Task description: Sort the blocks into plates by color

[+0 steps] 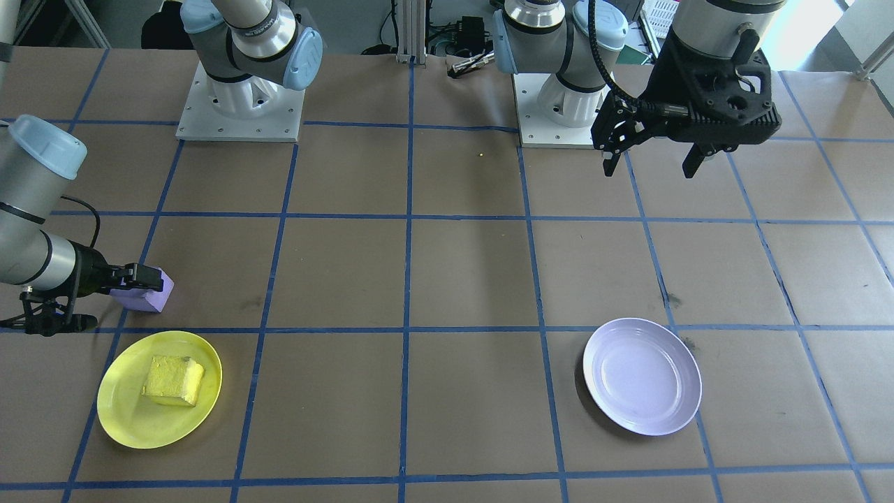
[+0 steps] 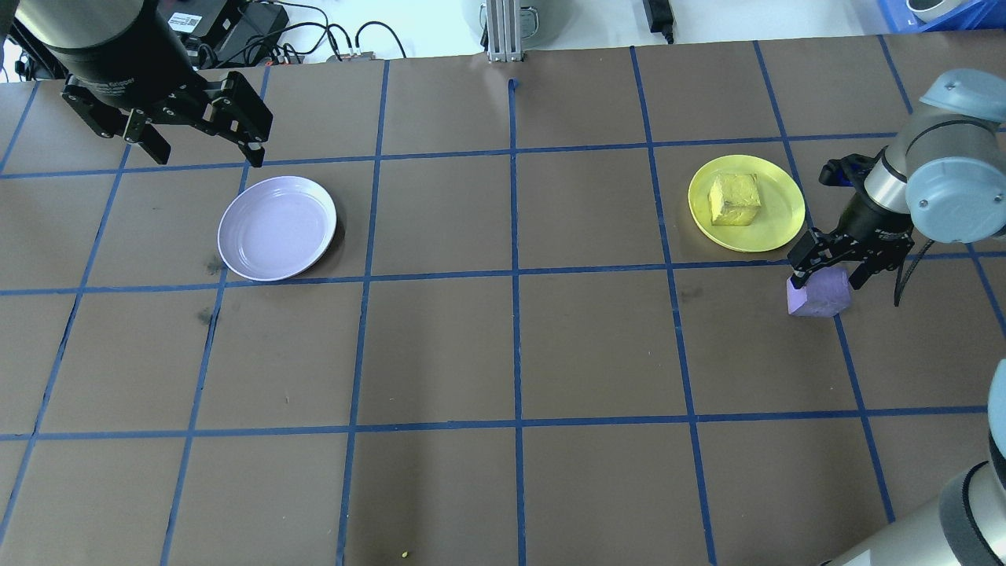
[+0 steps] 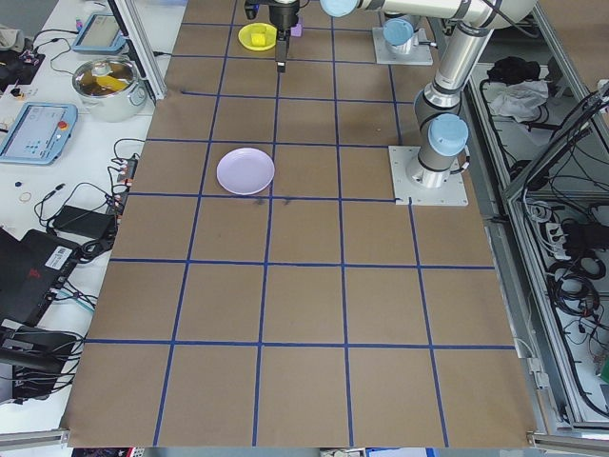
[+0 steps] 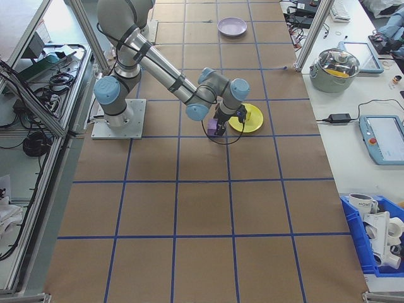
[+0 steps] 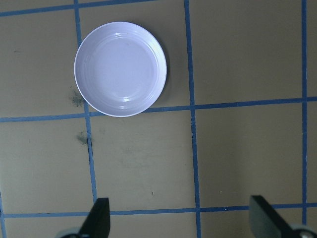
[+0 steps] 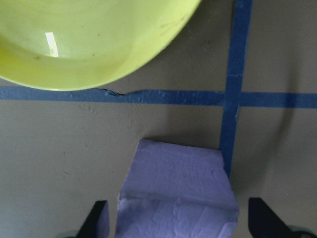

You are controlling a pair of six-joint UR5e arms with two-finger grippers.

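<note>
A robotics lab, judging by the fittings. Brown paper sheeting (image 3: 304, 305) covering a long table, blue tape (image 2: 515, 275) marking it into a grid. Two arm bases (image 3: 428, 176) bolted onto metal plates. Aluminium framing (image 4: 76, 19) running along the edges, cables (image 3: 561, 276) trailing down one side. A side bench (image 4: 372, 101) carrying teach pendants (image 4: 382, 139), a lidded steel pot (image 4: 339, 68) and a blue parts bin (image 4: 375, 237).

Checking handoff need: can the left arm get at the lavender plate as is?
Probably yes. The left pincer hangs open just beyond the lavender plate, which is empty, with nothing between them.
</note>
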